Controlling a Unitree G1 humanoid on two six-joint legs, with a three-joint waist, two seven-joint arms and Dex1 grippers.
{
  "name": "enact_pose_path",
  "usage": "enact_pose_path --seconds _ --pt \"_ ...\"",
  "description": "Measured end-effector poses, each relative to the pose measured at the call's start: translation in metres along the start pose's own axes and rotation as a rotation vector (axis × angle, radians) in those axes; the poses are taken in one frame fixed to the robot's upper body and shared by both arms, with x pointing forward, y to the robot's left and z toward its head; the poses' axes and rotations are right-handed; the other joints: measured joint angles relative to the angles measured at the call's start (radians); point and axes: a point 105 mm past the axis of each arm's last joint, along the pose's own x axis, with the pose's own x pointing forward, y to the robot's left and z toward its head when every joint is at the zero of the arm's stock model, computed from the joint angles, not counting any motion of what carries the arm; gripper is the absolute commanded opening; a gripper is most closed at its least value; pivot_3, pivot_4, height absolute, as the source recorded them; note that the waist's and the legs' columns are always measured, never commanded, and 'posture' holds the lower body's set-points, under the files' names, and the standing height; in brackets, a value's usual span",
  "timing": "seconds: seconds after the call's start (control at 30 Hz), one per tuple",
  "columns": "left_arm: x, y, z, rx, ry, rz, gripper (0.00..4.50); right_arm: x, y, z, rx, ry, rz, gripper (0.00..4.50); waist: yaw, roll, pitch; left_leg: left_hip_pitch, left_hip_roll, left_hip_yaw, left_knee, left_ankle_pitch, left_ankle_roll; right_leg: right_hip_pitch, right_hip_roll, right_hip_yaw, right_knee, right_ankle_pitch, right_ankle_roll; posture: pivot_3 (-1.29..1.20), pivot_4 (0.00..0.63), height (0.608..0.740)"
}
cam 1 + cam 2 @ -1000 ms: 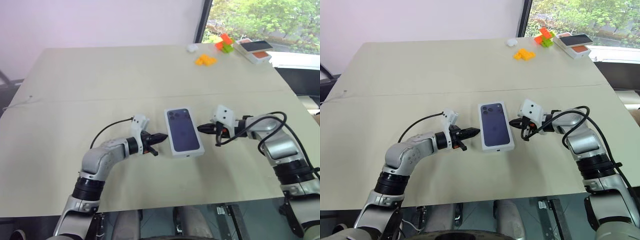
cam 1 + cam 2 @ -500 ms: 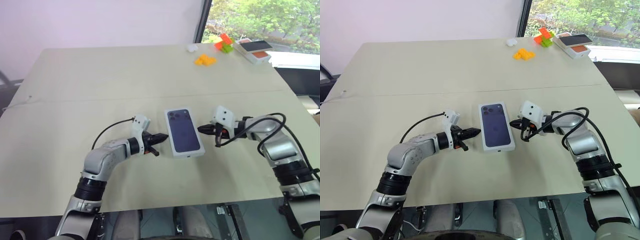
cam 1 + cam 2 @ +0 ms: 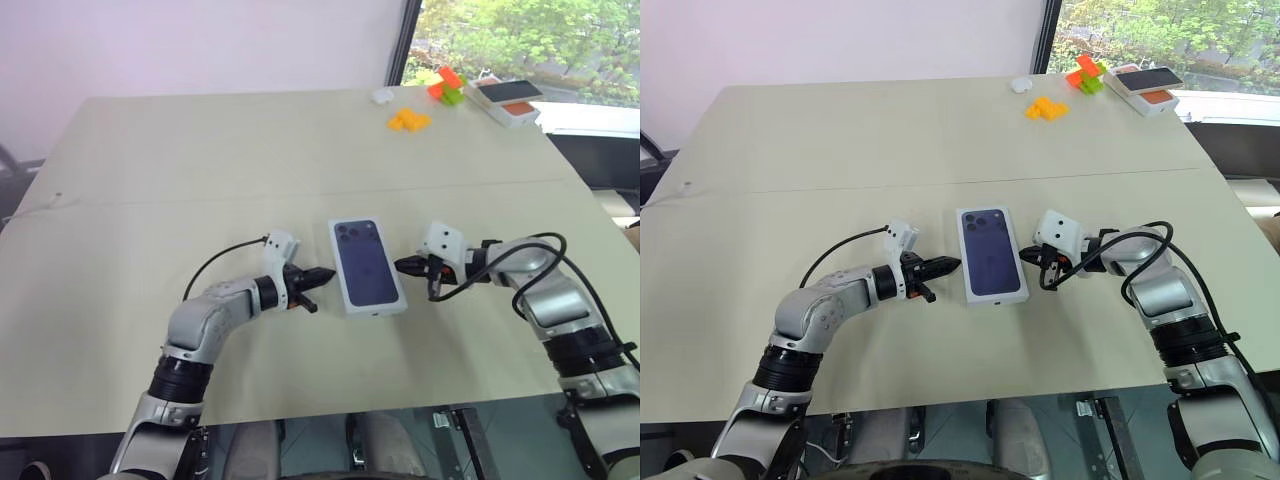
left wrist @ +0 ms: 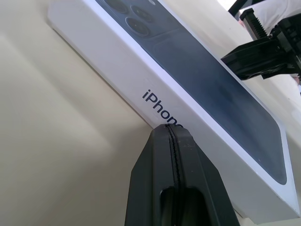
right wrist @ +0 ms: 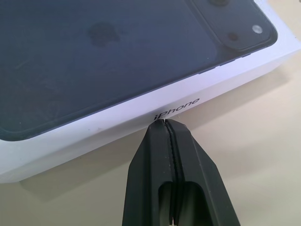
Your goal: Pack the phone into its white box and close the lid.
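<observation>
The white box lies closed near the middle of the table in the head views, its lid on top with the dark-blue phone picture facing up. The left gripper, fingers pressed together and holding nothing, touches the box's left long side; the right gripper, likewise closed and empty, meets the opposite long side. In the upper right of the frame lie orange blocks and a small orange-and-white box.

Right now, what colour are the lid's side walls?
White, with dark lettering; the lid shows it best in the left wrist view.
</observation>
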Motion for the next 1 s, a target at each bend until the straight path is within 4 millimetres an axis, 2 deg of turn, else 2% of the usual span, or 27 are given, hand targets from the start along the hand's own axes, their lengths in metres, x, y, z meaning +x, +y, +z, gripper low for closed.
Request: enact_pose_path --seconds 0.07,0.2,0.3,0.4,0.47,0.6,0.77,1.0 --pt "-0.006 0.004 0.003 0.011 0.004 0.017 0.0 -0.002 -0.003 0.004 -0.016 -0.002 0.0 0.03 -0.001 0.0 0.0 0.0 0.0 0.0 0.0 0.0 0.0 0.0 0.0 0.0 0.0 0.0 0.0 0.0 0.15 0.74" --pt "-0.012 0.006 0.022 0.026 -0.04 0.023 0.0 -0.009 -0.018 0.015 -0.036 -0.009 -0.034 0.03 0.003 0.0 0.0 0.0 0.0 0.0 0.0 0.0 0.0 0.001 0.0 0.0 0.0 0.0 0.0 0.0 0.15 0.74" --pt "-0.006 -0.003 0.04 0.031 -0.093 -0.008 0.0 -0.008 -0.025 0.028 0.009 -0.067 -0.062 0.03 0.005 0.0 0.0 0.0 0.0 0.0 0.0 0.0 0.0 0.002 0.0 0.0 -0.001 0.0 0.0 0.0 0.15 0.74" --pt "0.006 -0.016 0.048 0.03 -0.12 -0.049 0.0 0.002 -0.017 0.037 0.054 -0.123 -0.034 0.03 0.004 0.0 0.0 0.0 0.0 0.0 0.0 0.0 0.0 0.001 0.0 0.0 -0.001 0.0 0.0 0.0 0.15 0.74" --pt "0.014 -0.019 0.045 0.015 -0.124 -0.059 0.0 0.007 -0.01 0.038 0.065 -0.133 -0.023 0.03 0.004 0.0 0.0 0.0 0.0 0.0 -0.001 0.0 0.0 0.001 0.0 0.0 -0.001 0.0 0.0 0.0 0.15 0.74" --pt "0.033 -0.013 0.025 0.008 -0.069 -0.026 0.0 0.021 0.003 0.03 0.094 -0.126 -0.024 0.03 0.004 0.0 0.0 0.0 0.0 0.0 0.0 0.0 0.0 0.001 0.0 0.0 -0.001 0.0 0.0 0.0 0.15 0.74" --pt "0.037 -0.013 0.022 0.094 -0.04 -0.02 0.0 0.025 0.01 0.025 0.068 -0.111 -0.051 0.03 0.003 0.001 0.0 0.008 0.0 0.0 -0.001 0.0 0.0 0.009 0.0 0.0 -0.002 0.0 0.0 0.0 0.15 0.74" --pt "0.033 -0.011 0.025 0.092 -0.055 -0.013 0.0 0.027 0.009 0.028 0.084 -0.126 -0.061 0.03 -0.001 0.001 0.0 0.008 0.0 0.0 -0.001 0.0 0.0 0.009 0.0 0.0 -0.002 0.0 0.0 0.0 0.15 0.74"
